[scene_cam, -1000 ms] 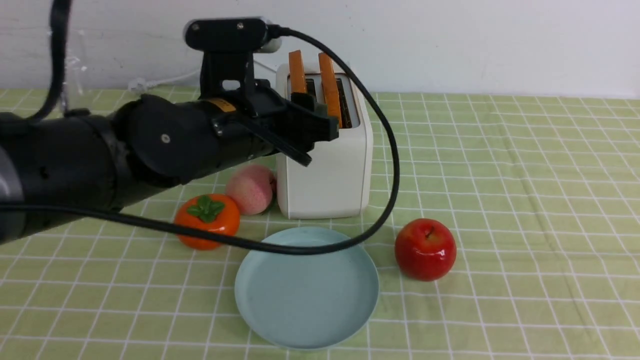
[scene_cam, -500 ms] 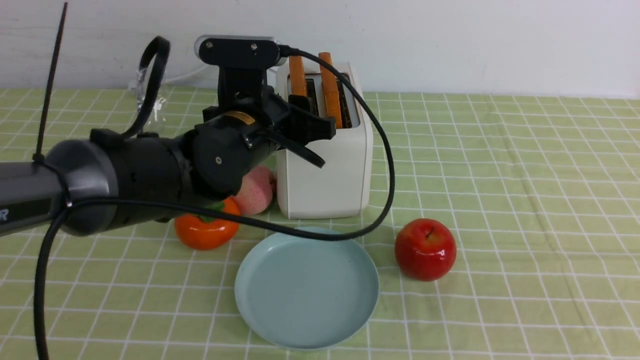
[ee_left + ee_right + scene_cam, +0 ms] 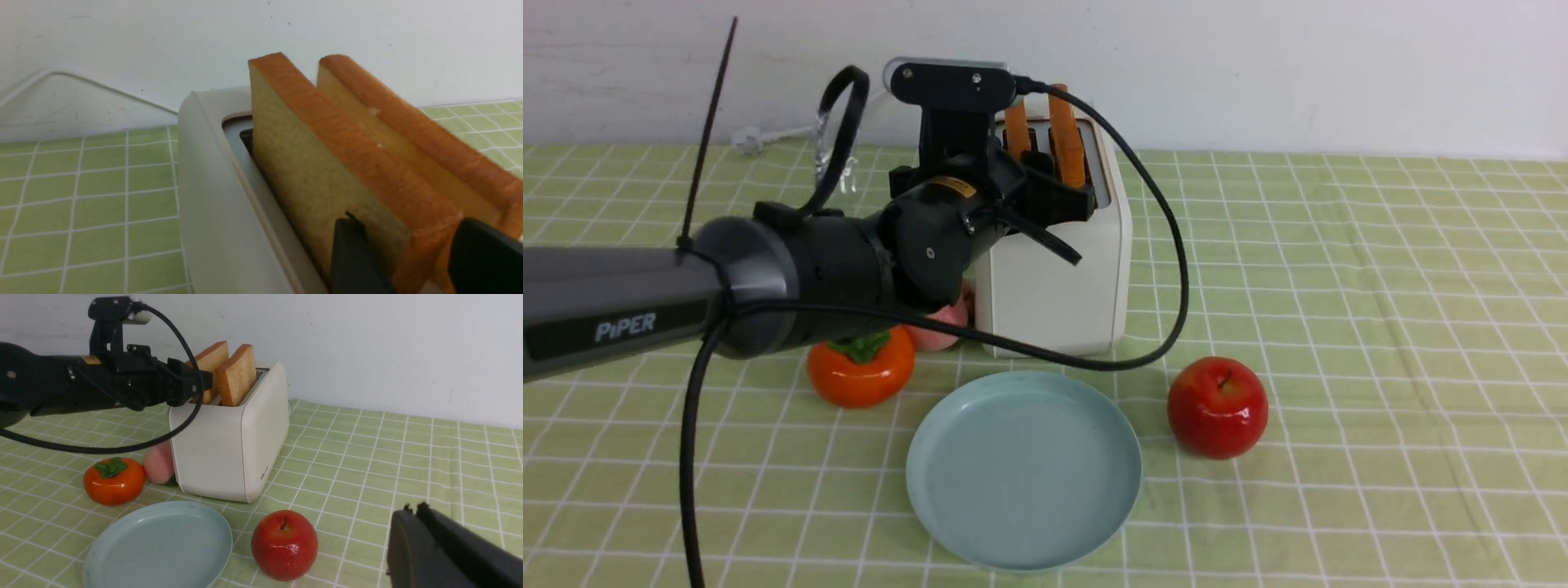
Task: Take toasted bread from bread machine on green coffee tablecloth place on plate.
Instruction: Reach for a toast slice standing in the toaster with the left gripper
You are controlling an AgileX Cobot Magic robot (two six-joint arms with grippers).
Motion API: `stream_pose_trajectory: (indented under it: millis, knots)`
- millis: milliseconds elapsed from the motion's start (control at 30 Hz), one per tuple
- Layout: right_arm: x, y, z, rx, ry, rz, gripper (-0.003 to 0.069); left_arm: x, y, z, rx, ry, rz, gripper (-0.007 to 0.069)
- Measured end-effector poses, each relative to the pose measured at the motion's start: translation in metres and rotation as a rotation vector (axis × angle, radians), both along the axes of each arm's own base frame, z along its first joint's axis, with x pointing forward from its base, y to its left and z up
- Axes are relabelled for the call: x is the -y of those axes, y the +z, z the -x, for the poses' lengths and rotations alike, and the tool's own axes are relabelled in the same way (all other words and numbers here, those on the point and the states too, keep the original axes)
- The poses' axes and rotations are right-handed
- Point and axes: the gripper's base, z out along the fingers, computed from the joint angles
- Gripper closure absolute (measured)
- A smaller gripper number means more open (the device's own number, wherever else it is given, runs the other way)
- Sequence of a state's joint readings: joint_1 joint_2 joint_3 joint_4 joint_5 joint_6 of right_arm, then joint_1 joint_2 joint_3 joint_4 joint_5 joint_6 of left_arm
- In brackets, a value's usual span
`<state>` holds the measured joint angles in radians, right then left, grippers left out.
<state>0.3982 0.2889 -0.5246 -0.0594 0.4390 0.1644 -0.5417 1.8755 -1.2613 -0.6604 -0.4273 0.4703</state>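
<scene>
In the front view the left tool (image 3: 1062,204) reaches from the left edge to the top of the bread machine (image 3: 1054,286), upper centre, on the green coffee tablecloth (image 3: 1380,327). The left wrist view shows its fingers (image 3: 355,257) on either side of the nearer slice of the toasted bread (image 3: 1066,135), both slices upright in the slots; whether they clamp it cannot be told. A persimmon (image 3: 859,376) lies left of the plate (image 3: 1023,474) at lower centre, an apple (image 3: 1217,406) lies right of it, and the right tool (image 3: 412,508), lower right in the right wrist view, is clenched, tips together.
</scene>
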Motion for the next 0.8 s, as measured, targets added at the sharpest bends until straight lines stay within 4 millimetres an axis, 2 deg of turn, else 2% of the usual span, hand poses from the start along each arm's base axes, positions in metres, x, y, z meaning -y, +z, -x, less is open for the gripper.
stream_pose_trajectory:
  millis: [67,200,367,667,800]
  knots:
    - [0.0,0.0,0.0,0.0,0.0,0.0,0.0656,-0.001,-0.001,-0.001,0.006,0.013,0.001,0.0351]
    - [0.0,0.0,0.0,0.0,0.0,0.0,0.0655,-0.004,0.001,-0.003,0.043,0.056,0.015,0.0456]
    - [0.0,0.0,0.0,0.0,0.0,-0.001,0.0652,-0.004,0.001,-0.003,0.045,0.06,0.017,0.0526]
    - [0.0,0.0,0.0,0.001,0.0,-0.001,0.0646,-0.005,0.005,-0.002,0.053,0.058,0.02,0.0536]
    - [0.0,0.0,0.0,0.002,0.0,-0.002,0.0645,-0.009,0.026,0.005,0.092,0.057,0.048,0.0536]
